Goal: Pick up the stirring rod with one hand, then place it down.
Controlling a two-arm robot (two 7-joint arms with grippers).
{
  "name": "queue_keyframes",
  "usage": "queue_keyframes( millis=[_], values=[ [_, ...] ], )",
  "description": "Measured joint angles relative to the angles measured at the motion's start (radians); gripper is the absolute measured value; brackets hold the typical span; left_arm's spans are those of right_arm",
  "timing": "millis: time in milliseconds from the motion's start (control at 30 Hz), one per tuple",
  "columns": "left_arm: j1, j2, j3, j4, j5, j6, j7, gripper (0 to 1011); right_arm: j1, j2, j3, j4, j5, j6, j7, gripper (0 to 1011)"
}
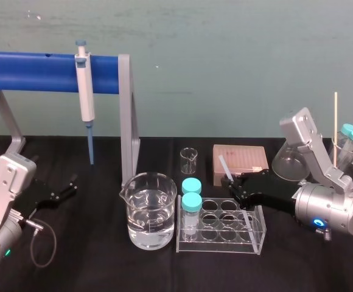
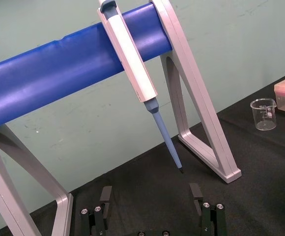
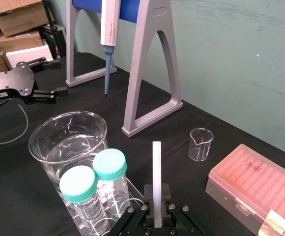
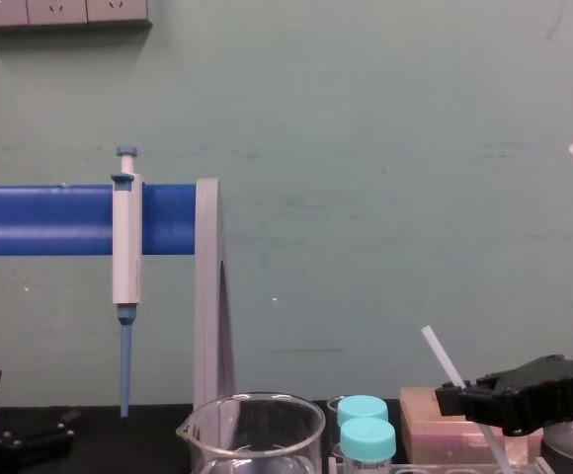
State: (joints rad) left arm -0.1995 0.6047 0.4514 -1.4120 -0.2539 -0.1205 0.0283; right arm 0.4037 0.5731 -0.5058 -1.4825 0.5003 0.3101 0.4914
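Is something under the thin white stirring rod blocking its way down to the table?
Yes. The right gripper is shut on the thin white translucent stirring rod, right above the clear plastic tube rack; the pink tip box stands just behind. Setting it down likely needs a sideways move. The left gripper rests open at far left.

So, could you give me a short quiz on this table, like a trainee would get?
1. True or false: the right gripper is shut on the stirring rod, while the left gripper sits open on the robot's left.
2. Where does the pipette hang? A) on the blue bar B) in the large beaker C) on the pink box
3. How many teal-capped vials stand in the tube rack?
Key: 1 true; 2 A; 3 two.
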Motion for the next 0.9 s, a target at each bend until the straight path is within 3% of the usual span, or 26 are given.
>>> queue_keyframes(
  millis=[300,433,533,567,633,900],
  values=[
    [0.000,0.000,0.000,0.000,0.000,0.000,0.000,1000,-0.012,-0.008,0.015,0.000,0.011,-0.019,-0.002,72],
    [0.000,0.000,0.000,0.000,0.000,0.000,0.000,1000,-0.032,-0.019,0.035,0.004,0.033,-0.075,0.006,72],
    [0.000,0.000,0.000,0.000,0.000,0.000,0.000,1000,-0.057,-0.025,0.053,0.010,0.053,-0.150,0.030,72],
    [0.000,0.000,0.000,0.000,0.000,0.000,0.000,1000,-0.057,-0.025,0.053,0.010,0.053,-0.150,0.030,72],
    [0.000,0.000,0.000,0.000,0.000,0.000,0.000,1000,-0.078,-0.022,0.065,0.012,0.059,-0.209,0.048,72],
    [0.000,0.000,0.000,0.000,0.000,0.000,0.000,1000,-0.132,-0.010,0.107,0.004,0.087,-0.295,0.068,72]
  ],
)
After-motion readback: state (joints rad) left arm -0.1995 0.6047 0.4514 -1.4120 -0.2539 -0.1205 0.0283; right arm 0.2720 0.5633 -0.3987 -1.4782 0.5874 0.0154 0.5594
